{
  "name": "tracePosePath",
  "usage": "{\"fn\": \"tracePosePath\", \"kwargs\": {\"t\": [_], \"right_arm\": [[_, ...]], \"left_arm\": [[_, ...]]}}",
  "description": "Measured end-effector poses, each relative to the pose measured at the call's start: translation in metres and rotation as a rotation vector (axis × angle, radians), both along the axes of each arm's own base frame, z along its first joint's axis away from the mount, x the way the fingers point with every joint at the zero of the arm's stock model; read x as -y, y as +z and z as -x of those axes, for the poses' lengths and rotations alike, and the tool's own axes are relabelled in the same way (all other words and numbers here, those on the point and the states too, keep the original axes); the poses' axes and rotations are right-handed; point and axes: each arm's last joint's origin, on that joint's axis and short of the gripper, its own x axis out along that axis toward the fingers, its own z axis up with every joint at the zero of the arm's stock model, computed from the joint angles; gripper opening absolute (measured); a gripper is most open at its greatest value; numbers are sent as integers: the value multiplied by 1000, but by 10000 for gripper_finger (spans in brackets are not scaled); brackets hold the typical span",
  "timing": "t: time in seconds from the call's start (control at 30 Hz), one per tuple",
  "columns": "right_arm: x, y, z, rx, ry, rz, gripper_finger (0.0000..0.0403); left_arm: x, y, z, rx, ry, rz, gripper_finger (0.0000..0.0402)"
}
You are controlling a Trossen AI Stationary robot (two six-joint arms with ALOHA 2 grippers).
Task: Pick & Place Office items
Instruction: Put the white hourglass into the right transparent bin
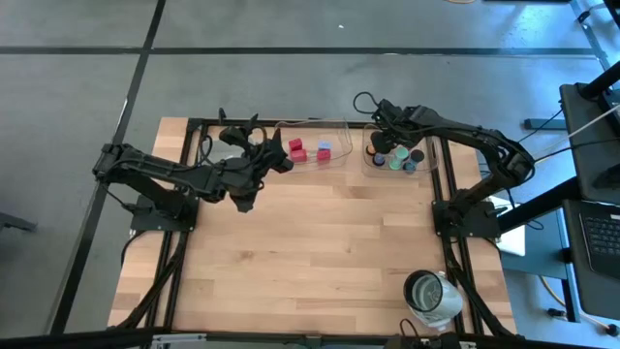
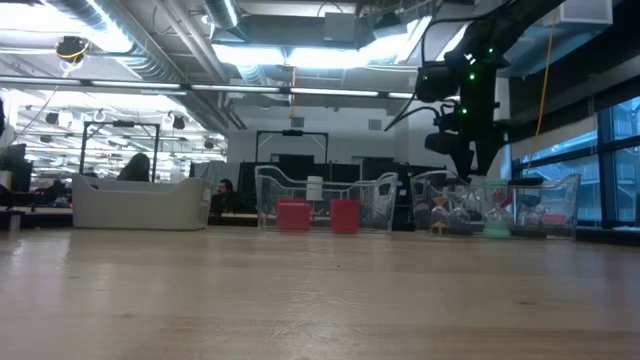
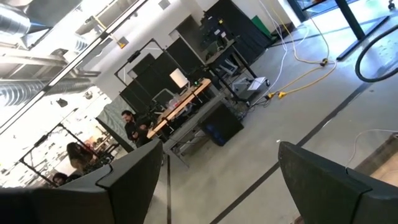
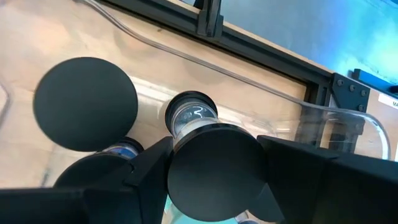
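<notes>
Right gripper (image 4: 214,180) hovers over the clear tray (image 1: 431,160), its fingers part open, with 1 black round cap (image 4: 214,165) directly between them; left gripper (image 3: 217,180), wide open and empty, is farther off.

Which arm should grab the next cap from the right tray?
Right. Its gripper hangs over the right tray, with a black cap between its fingers. The left gripper points away, open, near the left tray.
</notes>
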Motion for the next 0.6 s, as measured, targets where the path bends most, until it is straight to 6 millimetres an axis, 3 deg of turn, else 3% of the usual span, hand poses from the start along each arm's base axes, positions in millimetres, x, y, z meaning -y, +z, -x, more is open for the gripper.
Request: {"fn": "tracePosePath", "kwargs": {"t": [0.6], "right_arm": [[5,-1,3,2,-21,2,222]], "left_arm": [[0,0,0,-5,0,-1,317]]}}
